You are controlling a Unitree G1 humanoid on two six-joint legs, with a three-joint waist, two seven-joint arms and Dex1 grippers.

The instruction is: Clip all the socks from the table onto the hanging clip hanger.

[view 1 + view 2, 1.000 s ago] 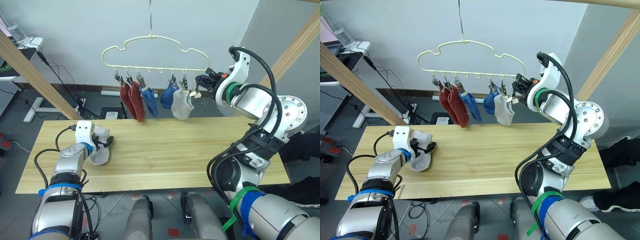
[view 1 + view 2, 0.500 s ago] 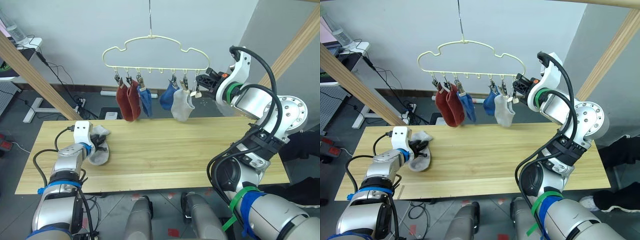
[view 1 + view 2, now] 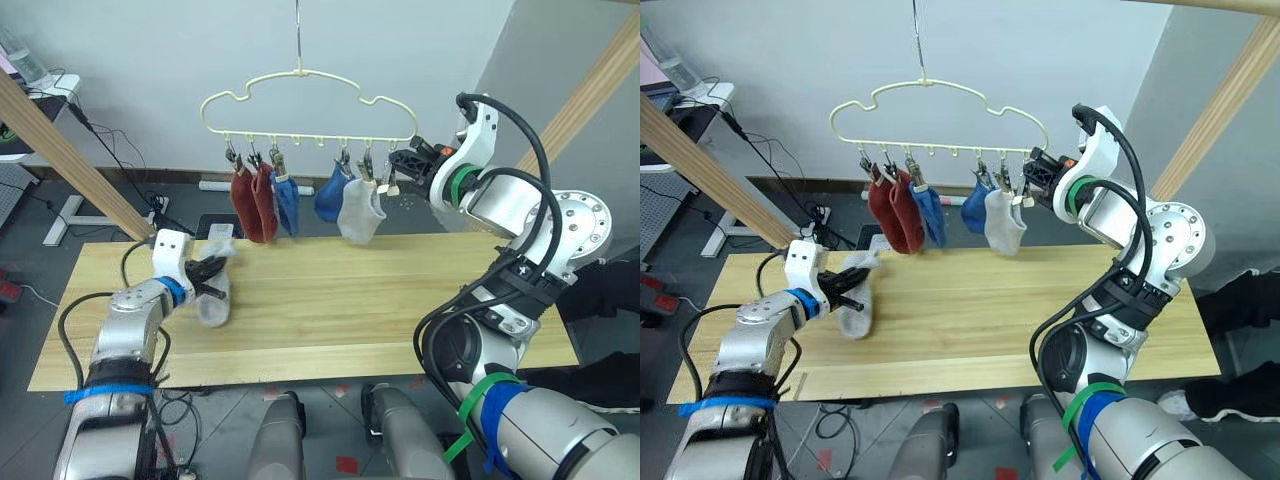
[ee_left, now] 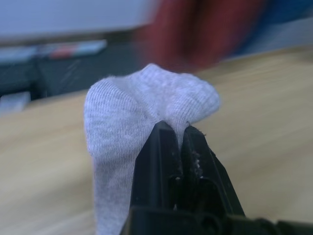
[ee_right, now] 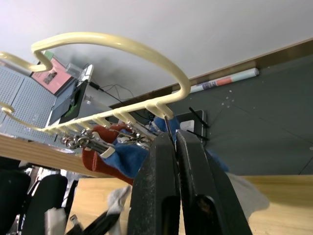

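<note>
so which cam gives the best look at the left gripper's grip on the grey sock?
Left wrist view: the left gripper is shut on a fold of the grey sock. The eye views show the whole sock hanging from it with its lower part still on the table, the pinch itself tiny.

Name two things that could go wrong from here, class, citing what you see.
1. The left gripper pinches only a fold of the grey sock, whose body hangs loose; it could slip out.
2. The right gripper grips a silver clip on the clip hanger; pulling may swing the hung socks.
</note>
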